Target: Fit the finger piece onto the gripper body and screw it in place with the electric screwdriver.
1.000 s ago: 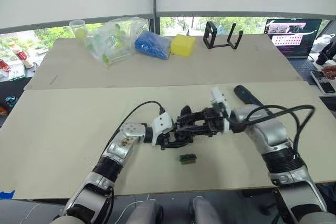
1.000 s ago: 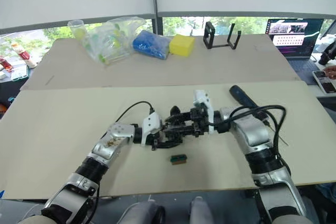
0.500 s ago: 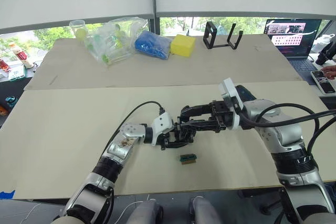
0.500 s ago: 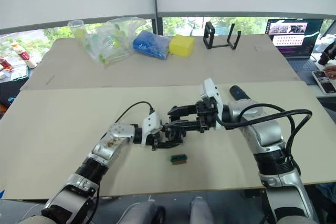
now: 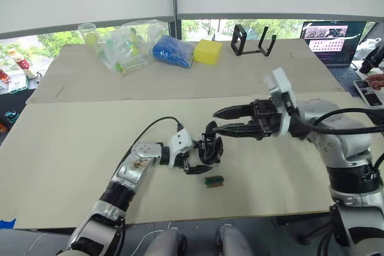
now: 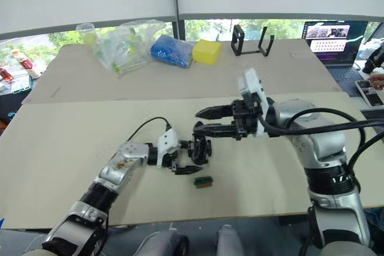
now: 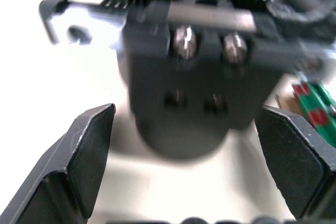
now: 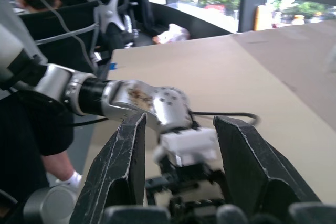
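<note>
Where the left gripper (image 5: 201, 159) lies low on the counter (image 5: 72, 148), its two black fingers spread wide around the gripper body (image 5: 210, 148) — a small black assembly of linkages and bright screw heads on a round stubby base — without closing on it. One small green block (image 5: 213, 180) lies just beside the gripper body, nearer the robot. The right gripper (image 5: 222, 120), which met the gripper body a second ago, has lifted clear above it — two pointed fingers parted, holding nothing. Behind the gripper body, across the counter: one yellow block (image 5: 208, 51) and one blue bag (image 5: 174, 50).
</note>
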